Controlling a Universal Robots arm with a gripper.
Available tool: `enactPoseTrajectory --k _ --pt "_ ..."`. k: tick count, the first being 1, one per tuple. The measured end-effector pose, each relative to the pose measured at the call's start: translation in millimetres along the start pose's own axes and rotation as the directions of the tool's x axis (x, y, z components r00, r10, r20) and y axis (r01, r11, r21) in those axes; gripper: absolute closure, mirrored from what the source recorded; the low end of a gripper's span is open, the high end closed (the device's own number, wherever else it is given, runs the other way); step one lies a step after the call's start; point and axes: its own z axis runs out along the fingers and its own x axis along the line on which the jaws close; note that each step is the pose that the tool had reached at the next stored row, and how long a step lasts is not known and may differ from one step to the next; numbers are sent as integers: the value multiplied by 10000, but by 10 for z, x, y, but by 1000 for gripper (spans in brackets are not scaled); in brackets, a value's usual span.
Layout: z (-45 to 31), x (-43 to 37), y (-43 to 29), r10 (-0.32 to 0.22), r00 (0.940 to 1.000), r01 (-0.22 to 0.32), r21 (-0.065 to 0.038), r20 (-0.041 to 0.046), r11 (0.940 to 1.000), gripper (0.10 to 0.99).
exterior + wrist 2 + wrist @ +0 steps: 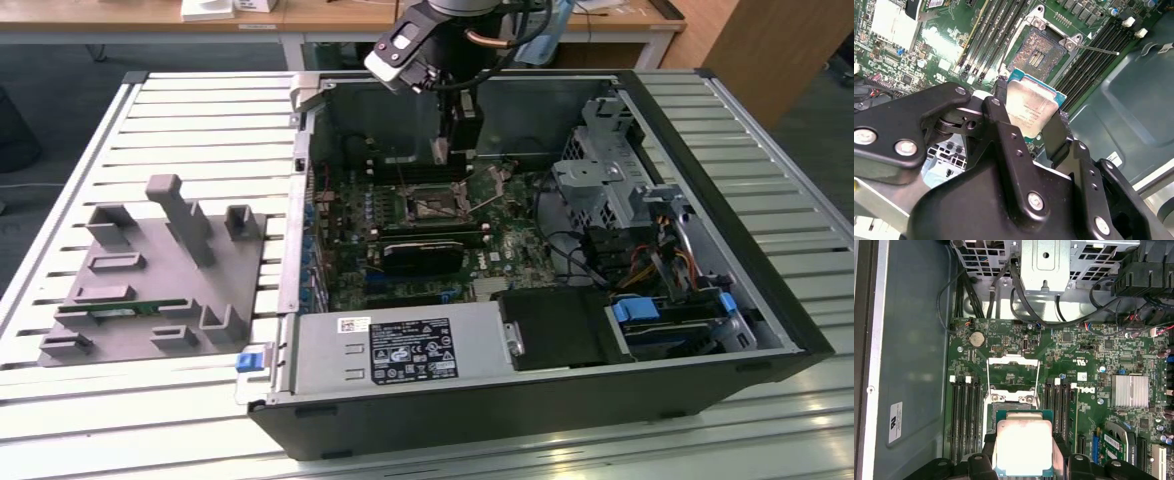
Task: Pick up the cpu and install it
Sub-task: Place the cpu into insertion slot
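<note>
Gripper (1030, 106) (1023, 439): the two black fingers (1054, 132) are clamped on the cpu (1032, 112) (1023, 456), one against each of two opposite edges.

Cpu: a flat square chip. Its top is a silver-grey metal lid with stepped corners, and it catches a bright glare in the first wrist view. A narrow border of green board shows around the lid. Faint print sits on the metal, too small to read. The chip is held clear of the board, not seated.

Socket (1040, 49) (1013, 396): directly beyond the chip in both wrist views. It is a dark square in a metal frame, its contact field is exposed, and its load plate (1014, 365) is swung open. A thin lever (1099, 50) stands out to one side.

Motherboard (1074, 355): green, with black memory slots (965, 415) flanking the socket on both sides and a ribbed silver heatsink (1130, 390) further off.

Computer case (534, 405): lies open on its side on a slatted table (174, 120). In the exterior view the gripper (454, 150) hangs inside it, above the socket (434, 205).

Grey tray (174, 275): on the table at the exterior view's left, well apart from the case, with a thin green memory stick (127, 310) resting in it.
</note>
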Motion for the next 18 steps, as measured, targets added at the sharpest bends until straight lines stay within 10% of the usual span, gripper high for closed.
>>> enactPoseTrajectory --k 18 --pt "54 -1 -2 0 10000 0 -1 -1 10000 557"
